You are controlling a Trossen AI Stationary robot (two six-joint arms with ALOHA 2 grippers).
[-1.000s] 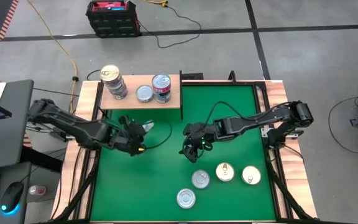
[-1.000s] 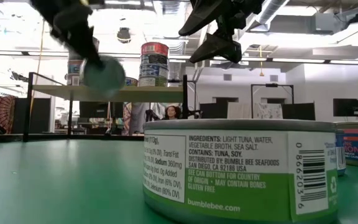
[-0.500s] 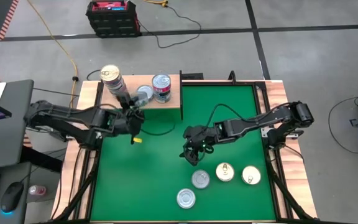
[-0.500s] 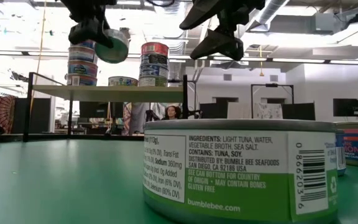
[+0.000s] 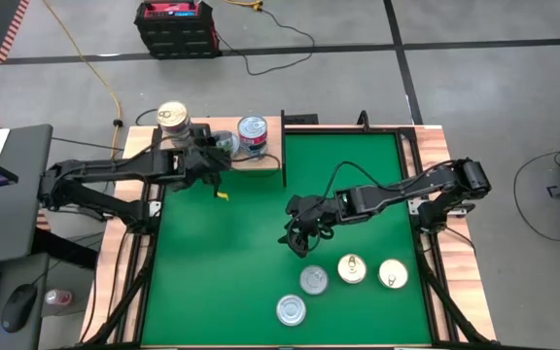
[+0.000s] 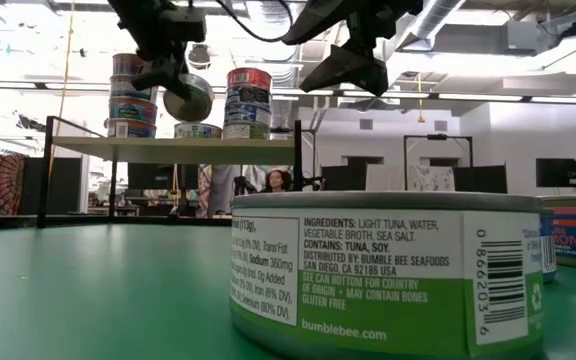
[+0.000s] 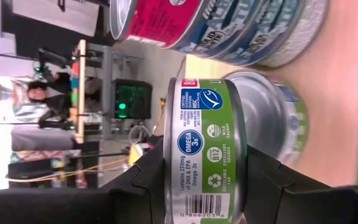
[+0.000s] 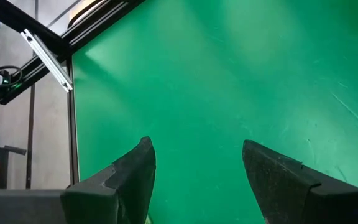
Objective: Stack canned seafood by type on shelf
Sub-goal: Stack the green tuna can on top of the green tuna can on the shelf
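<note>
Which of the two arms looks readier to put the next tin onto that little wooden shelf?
The left. Its gripper already clamps a green-labelled tin just above the shelf, close to a lone tin there. The right gripper is open and empty over the green mat.

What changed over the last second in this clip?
The left tool, shut on a tin, carried it from over the mat up to the shelf, and now holds it above the single tin between the two stacks. The right tool stayed open over the mat; the four tins near the front did not move.
</note>
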